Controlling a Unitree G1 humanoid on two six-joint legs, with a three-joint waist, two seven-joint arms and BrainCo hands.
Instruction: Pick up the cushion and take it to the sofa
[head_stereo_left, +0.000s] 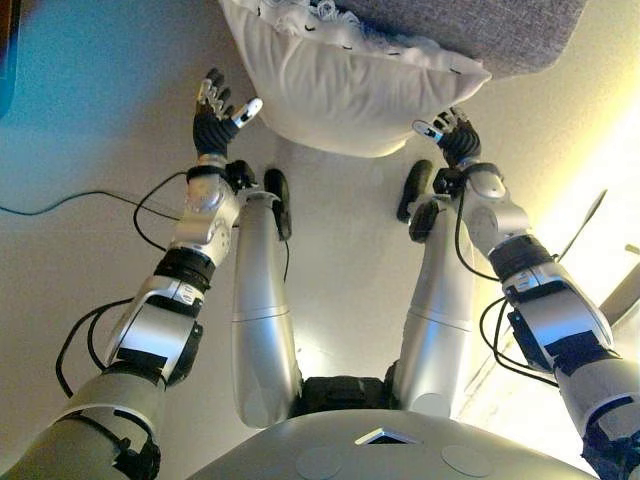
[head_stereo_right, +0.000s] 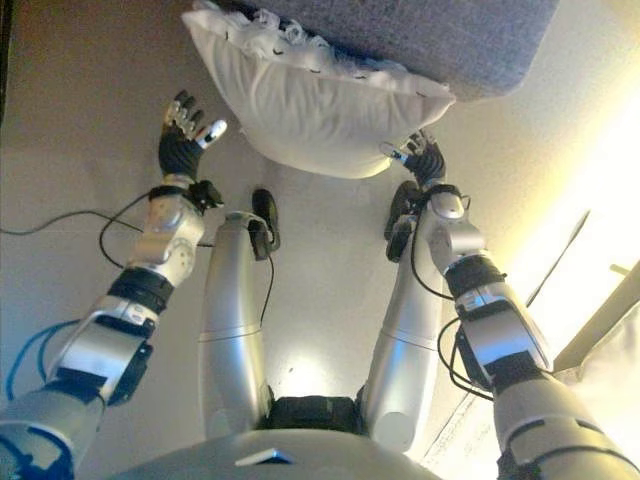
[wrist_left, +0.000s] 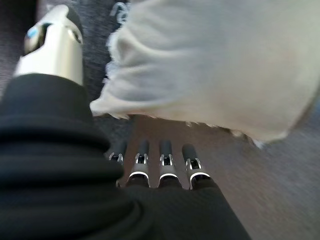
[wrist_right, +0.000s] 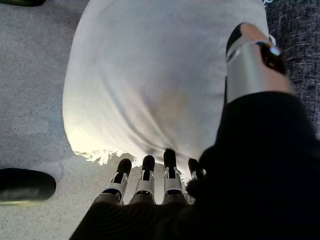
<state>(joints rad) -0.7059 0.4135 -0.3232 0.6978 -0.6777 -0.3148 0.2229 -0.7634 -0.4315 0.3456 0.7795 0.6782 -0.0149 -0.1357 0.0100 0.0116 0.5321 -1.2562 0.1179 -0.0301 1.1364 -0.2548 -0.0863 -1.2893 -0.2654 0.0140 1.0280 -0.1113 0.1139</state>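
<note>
The white cushion (head_stereo_left: 340, 90) with a fringed edge lies against the front of the grey sofa (head_stereo_left: 480, 25), its far edge on the sofa and the rest jutting out over the floor. My left hand (head_stereo_left: 215, 115) is open, fingers straight, a little apart from the cushion's left side. My right hand (head_stereo_left: 452, 135) is open at the cushion's lower right corner. In the right wrist view its thumb (wrist_right: 252, 60) lies against the cushion (wrist_right: 150, 85) and its fingers (wrist_right: 145, 177) point under the edge. The left wrist view shows the cushion (wrist_left: 210, 65) beyond straight fingers (wrist_left: 165, 160).
Pale carpet floor (head_stereo_left: 90, 130) lies all around. A dark teal object (head_stereo_left: 5, 50) shows at the far left edge. A pale piece of furniture with a slanted edge (head_stereo_left: 622, 292) stands at the right.
</note>
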